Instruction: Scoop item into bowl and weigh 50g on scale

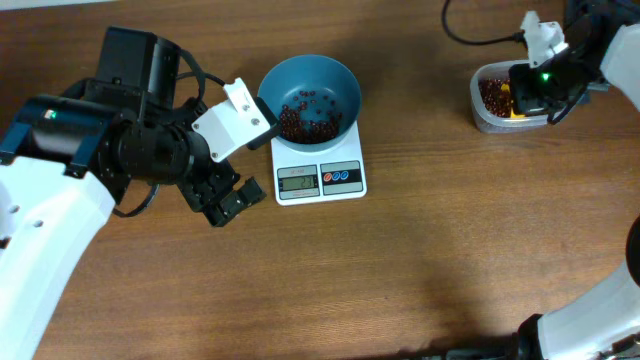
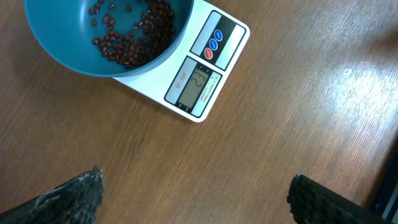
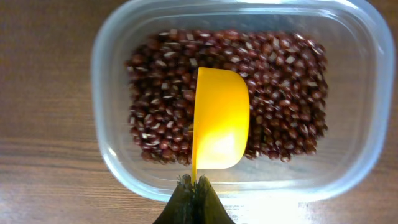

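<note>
The teal-blue bowl (image 1: pixel 310 92) stands on the white scale (image 1: pixel 318 178) and holds a thin layer of red-brown beans (image 1: pixel 305 118). In the left wrist view the bowl (image 2: pixel 68 53), its beans (image 2: pixel 134 40) and the scale (image 2: pixel 202 74) sit at the top. My left gripper (image 1: pixel 228 202) (image 2: pixel 196 199) is open and empty, over bare table just left of the scale. My right gripper (image 1: pixel 533 92) (image 3: pixel 196 186) is shut on the handle of a yellow scoop (image 3: pixel 219 118), which sits empty over the bean heap (image 3: pixel 280 93) in the clear tub (image 3: pixel 112 68).
The clear tub (image 1: pixel 480 108) stands at the far right of the wooden table. A black cable (image 1: pixel 470 35) runs along the top right edge. The left arm's bulk covers the table's left side.
</note>
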Controlling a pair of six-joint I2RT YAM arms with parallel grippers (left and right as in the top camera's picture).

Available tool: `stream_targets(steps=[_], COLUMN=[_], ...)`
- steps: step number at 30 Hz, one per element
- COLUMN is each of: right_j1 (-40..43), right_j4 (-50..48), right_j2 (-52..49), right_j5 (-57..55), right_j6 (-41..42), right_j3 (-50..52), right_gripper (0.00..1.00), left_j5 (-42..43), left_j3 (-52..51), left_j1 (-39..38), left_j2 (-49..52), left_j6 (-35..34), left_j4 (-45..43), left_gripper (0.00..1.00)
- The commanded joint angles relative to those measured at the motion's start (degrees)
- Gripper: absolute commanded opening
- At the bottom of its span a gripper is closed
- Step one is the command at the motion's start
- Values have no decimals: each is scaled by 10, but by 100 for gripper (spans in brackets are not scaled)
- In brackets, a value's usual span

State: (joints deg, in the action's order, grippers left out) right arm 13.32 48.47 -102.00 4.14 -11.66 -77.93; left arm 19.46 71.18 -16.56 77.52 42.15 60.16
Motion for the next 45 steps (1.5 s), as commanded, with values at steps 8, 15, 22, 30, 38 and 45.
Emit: stream_targets(steps=[8,15,22,30,38,45], right_j1=[160,242,257,206,24,-84], right_j4=[-2,8,28,28,7,-84], right_j2=[-5,-5,-5,-5,-5,-5], right_j5=[300,426,513,648,649,659], right_j6=[62,62,62,63,67,102], right_j3=[-2,-1,-1,-1,-2,-2], right_gripper=[4,4,4,4,4,4], left_j5=[2,2,2,2,2,2], left_j3=[10,10,10,10,10,10], left_j1=[-2,-2,-2,-2,-2,-2], left_j2=[3,3,3,3,3,3], left_j6=[-9,-9,-9,-9,-9,-9], left_j4=[-1,-1,-1,-1,-1,-1], left_gripper=[99,99,99,99,99,99])
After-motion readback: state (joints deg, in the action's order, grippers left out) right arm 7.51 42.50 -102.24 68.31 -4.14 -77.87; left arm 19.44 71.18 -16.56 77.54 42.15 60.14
